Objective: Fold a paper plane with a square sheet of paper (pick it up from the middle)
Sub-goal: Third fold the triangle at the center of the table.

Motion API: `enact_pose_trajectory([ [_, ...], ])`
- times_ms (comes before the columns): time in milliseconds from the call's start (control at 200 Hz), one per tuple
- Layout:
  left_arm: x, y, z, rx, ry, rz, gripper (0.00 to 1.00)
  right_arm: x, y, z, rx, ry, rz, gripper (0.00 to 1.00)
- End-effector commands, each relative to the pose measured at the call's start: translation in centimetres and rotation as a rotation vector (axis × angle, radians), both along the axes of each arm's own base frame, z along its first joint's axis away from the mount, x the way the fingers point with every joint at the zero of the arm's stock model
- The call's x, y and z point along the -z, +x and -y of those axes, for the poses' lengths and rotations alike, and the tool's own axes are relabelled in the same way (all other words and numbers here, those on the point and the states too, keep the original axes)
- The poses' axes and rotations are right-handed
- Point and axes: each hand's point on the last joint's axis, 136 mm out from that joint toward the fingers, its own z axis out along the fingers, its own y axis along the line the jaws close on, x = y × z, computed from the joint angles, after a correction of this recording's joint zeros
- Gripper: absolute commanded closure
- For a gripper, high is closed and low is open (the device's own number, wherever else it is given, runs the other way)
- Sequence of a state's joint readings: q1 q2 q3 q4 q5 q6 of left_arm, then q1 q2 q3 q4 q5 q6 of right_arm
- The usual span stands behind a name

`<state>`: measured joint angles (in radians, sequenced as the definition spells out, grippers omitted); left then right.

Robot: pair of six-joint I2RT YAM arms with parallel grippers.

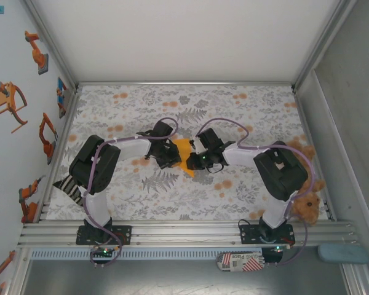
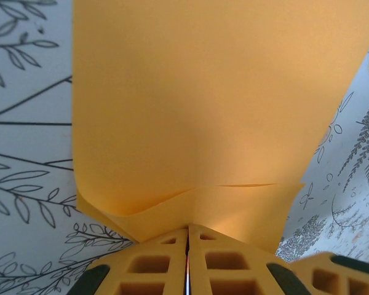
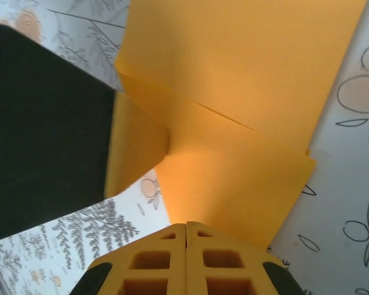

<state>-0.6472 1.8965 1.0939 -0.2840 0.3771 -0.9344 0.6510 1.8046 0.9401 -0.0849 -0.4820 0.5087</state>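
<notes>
Left gripper (image 1: 168, 153) and right gripper (image 1: 201, 160) meet nose to nose over the middle of the table, with the paper (image 1: 184, 153) between them. From above, the black wrist bodies cover most of the sheet. What shows is an orange patch with a point aimed at the near edge, and how the jaws stand cannot be read there.

The wrist cameras settle it. On the left wrist, the yellow fingers (image 2: 154, 264) are pressed together with just a hairline slit, and the paper runs right into their tips: clamped on it. On the right wrist, the fingers (image 3: 221, 264) are likewise closed tight, with a corner of the sheet ending at their tips, so they seem to pinch it too.

Around them lies the flowered cloth (image 1: 172, 196). A teddy (image 1: 305, 204) sits at its right edge behind the right arm, and a striped item (image 1: 69, 186) sits at its left edge by the left arm. A grey-blue pad (image 1: 342, 252) and a labelled packet (image 1: 237, 262) lie off the cloth, in front of the bases. In the right wrist view a black mass blocks the left side; which part it is, I cannot tell.

The paper is plain orange-yellow and no longer a flat square. The left wrist shows layers, with a flap edge crossing near the fingertips and a curled lower left corner. The right wrist shows a slanted edge across it and a flap turned up at the left. Whether it touches the cloth is unclear.
</notes>
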Motion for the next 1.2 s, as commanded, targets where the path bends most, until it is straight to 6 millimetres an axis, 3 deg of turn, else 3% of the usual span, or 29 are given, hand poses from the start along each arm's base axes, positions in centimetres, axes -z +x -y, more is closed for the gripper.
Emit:
enact_pose_trajectory([
  [0,0.9,0.4,-1.5,-0.007,0.074,0.024,0.91,0.5,0.2,0.0,0.011,-0.014,-0.020,1.00],
  [185,-3.4,1.9,1.2,0.053,-0.073,0.187,0.88,1.9,-0.2,0.7,0.014,-0.070,-0.047,1.00],
  [305,-4.3,1.8,1.9,0.079,-0.100,0.237,0.87,2.5,-0.4,1.0,0.017,-0.086,-0.059,1.00],
  [581,-2.1,2.5,1.2,0.052,-0.003,0.211,0.87,2.8,-0.3,1.1,0.026,-0.100,-0.065,1.00],
  [976,0.6,2.8,-2.1,-0.012,0.145,0.177,0.88,3.2,-0.5,1.5,0.037,-0.123,-0.079,1.00],
  [1197,2.1,2.0,-3.9,-0.043,0.169,0.149,0.88,4.9,-1.1,2.5,0.071,-0.172,-0.129,1.00],
])
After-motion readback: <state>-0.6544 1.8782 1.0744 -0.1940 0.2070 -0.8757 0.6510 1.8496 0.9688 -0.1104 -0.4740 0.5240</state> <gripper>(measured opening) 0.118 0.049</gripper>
